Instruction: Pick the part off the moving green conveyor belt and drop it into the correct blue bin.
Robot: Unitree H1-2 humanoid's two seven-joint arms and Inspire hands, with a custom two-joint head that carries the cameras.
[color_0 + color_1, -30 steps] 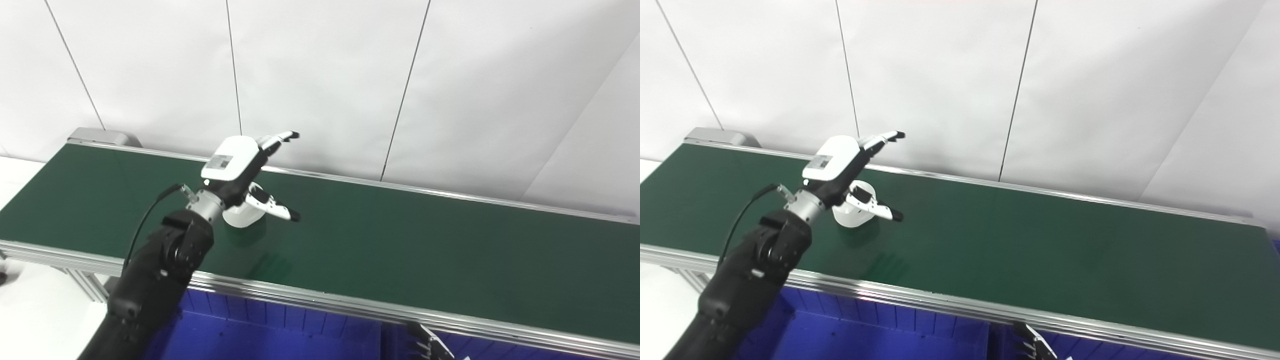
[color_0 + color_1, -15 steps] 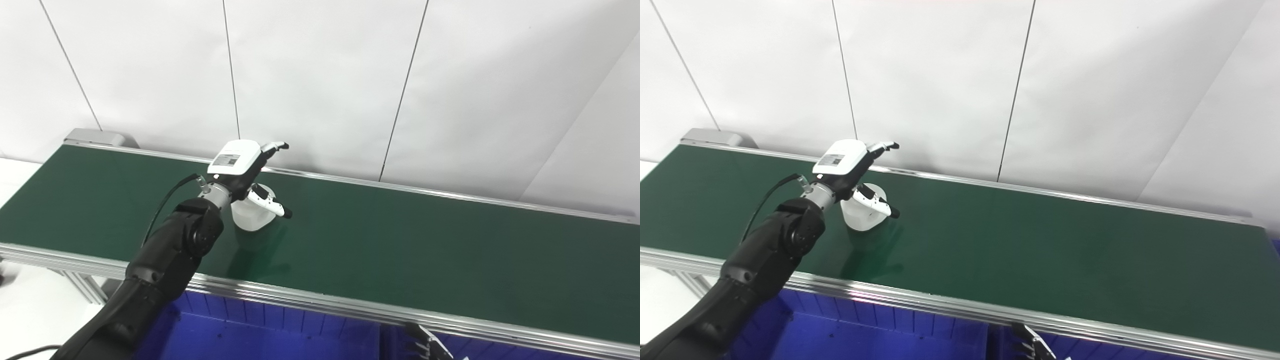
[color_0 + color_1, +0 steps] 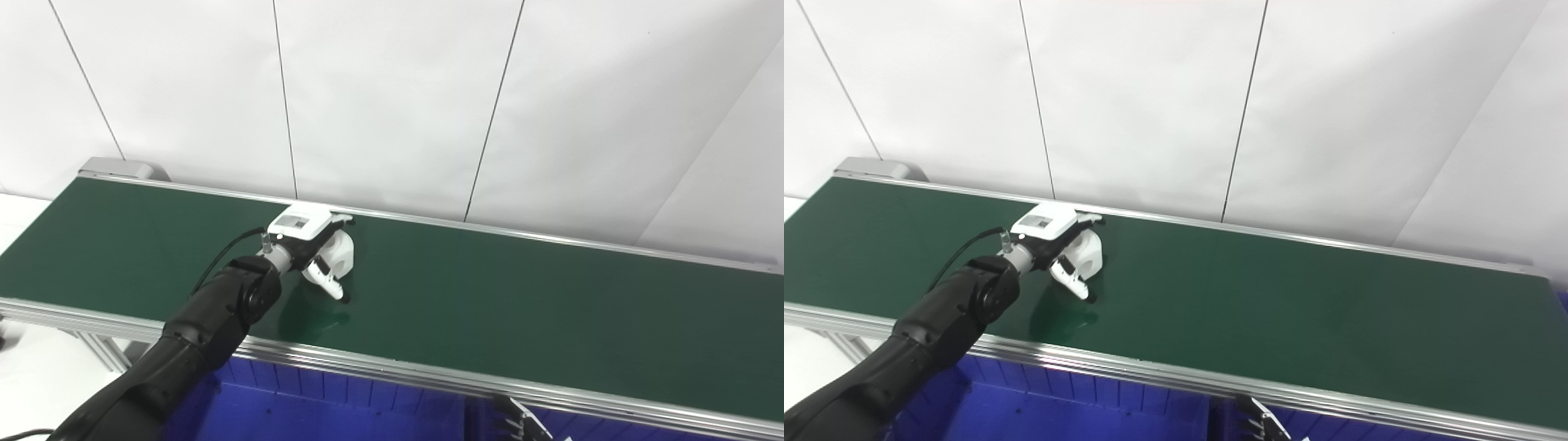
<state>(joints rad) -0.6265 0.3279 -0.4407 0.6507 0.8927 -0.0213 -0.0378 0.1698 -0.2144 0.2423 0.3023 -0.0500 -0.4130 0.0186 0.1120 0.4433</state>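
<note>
A white block-shaped part [image 3: 340, 253] stands on the green conveyor belt [image 3: 490, 306], left of centre near the far rail. My left hand [image 3: 309, 239] lies low over it, palm down. The fingers [image 3: 340, 217] reach past its far side and the thumb [image 3: 328, 284] slants down in front of it. The part sits between them with the hand still spread, and I cannot make out a firm hold. Only the fingertips of my right hand [image 3: 516, 422] show at the bottom edge, below the belt's front rail.
Blue bins [image 3: 318, 410] sit under the belt's near aluminium rail [image 3: 398, 370], with a divider between two of them [image 3: 1213, 416]. A white panelled wall stands behind the belt. A grey end housing [image 3: 119, 167] caps the far left corner.
The left hand dropped from above the belt down around the part and its thumb swung downward. The part rode the belt to the right. The right fingertips stayed put.
</note>
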